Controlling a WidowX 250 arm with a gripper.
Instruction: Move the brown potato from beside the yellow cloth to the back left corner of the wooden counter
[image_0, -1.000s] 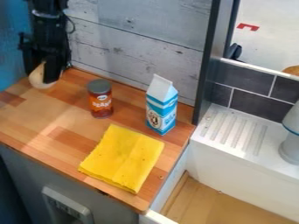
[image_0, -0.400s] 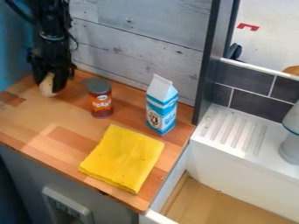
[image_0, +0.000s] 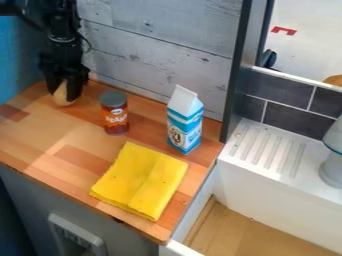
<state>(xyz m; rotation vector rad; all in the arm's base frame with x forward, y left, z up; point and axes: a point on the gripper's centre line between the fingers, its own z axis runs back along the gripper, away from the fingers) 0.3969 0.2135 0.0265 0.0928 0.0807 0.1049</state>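
With the yellow cloth (image_0: 139, 176) as the center of the clock, a black robot gripper (image_0: 65, 89) hangs at 11 o'clock over the wooden counter (image_0: 43, 131), its fingers parted only as far as the width of the pale, rounded object (image_0: 61, 96) they hold. The smooth object's lower end bulges out below and between them; whether it touches the wood cannot be told. Between 11 and 12 o'clock, near the gripper, stands an upright jar (image_0: 115, 115) with a round gray lid and an orange-red label, its contents hidden. At 1 o'clock, a blue-and-white, gable-topped carton (image_0: 185, 122) stands closed. The soft-looking cloth lies flat, a crease running along it. Weathered gray boards (image_0: 163, 50) rise at 12 o'clock; a white, ridged drainboard (image_0: 267, 150) sits between 2 and 3.
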